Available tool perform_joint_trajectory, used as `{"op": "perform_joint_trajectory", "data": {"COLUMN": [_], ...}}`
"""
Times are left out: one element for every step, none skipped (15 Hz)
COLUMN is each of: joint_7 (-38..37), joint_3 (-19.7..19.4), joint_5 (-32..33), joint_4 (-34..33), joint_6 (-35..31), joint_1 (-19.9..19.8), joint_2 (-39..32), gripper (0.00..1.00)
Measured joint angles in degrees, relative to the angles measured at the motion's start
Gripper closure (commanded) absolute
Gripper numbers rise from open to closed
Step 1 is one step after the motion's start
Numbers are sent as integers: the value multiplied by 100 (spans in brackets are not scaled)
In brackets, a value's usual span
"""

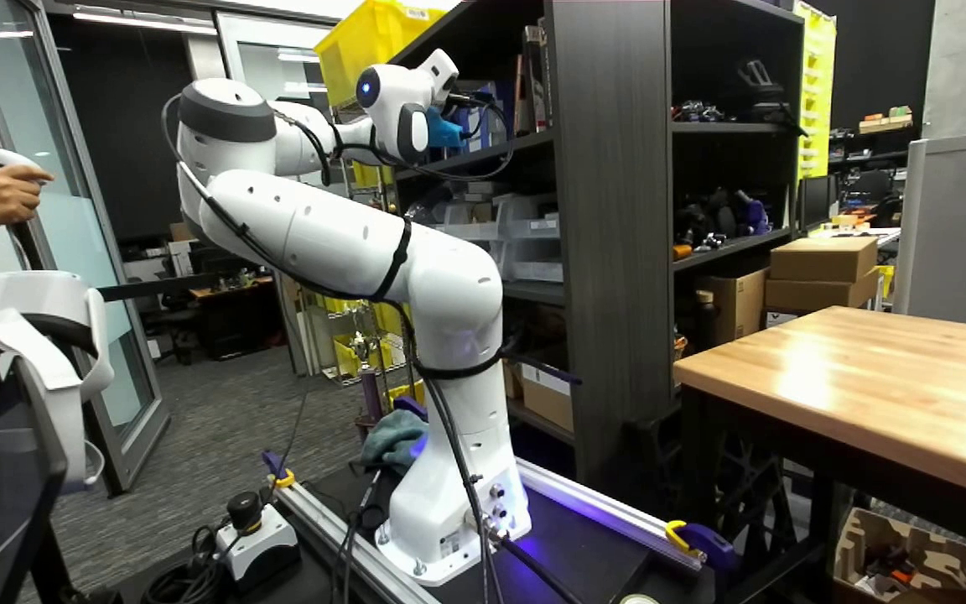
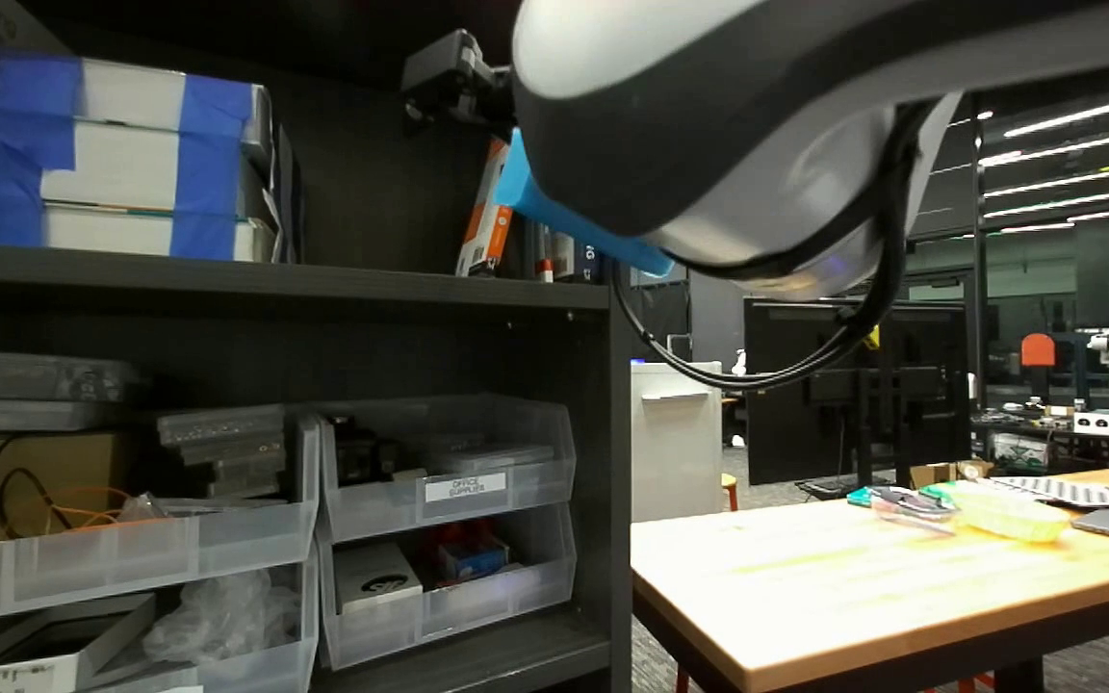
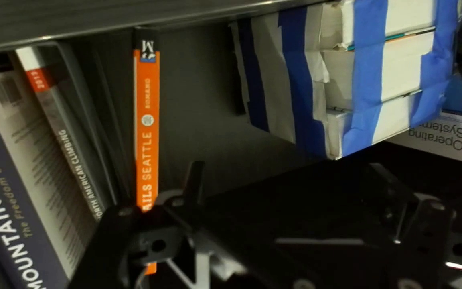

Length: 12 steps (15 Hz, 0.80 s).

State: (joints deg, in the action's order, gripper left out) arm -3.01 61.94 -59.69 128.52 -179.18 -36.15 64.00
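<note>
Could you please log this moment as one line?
gripper: open; held: nothing; nearby: orange book, blue-taped bundle; beneath both: dark shelf

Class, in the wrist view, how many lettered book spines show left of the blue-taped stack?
3: the navy spine at far left, the orange spine nearest the taped stack, and the red-banded gray spine between them. More may be hidden.

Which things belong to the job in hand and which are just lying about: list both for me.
Likely part of the job, judging by nearness:
open gripper, holding nothing
orange-spined book, partly hidden behind the gripper in the wrist view
blue-taped book stack, also in the wrist view

Just lying or standing about, it seems:
office supplies bin
large yellow bin
wooden table
cardboard boxes
</note>
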Motion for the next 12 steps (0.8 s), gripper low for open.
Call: {"op": "perform_joint_trajectory", "data": {"joint_7": [-216,-418,-597,-770,-938,-1097,-1242,-1379,-1507,-1628,-1742,-1853], "joint_3": [-50,-98,-146,-188,-221,-248,-274,-296,-312,-328,-345,-366], "joint_5": [288,566,822,1071,1308,1528,1747,1956,2160,2354,2545,2733], "joint_4": [39,75,113,150,185,217,250,280,304,327,350,368], "joint_6": [-18,-20,-20,-8,3,14,31,53,77,104,143,191], "joint_1": [1,6,18,32,38,44,53,59,59,59,59,58], "joint_2": [0,0,0,0,0,0,0,0,1,1,3,5], "gripper": [0,0,0,0,0,0,0,0,0,0,0,0]}}
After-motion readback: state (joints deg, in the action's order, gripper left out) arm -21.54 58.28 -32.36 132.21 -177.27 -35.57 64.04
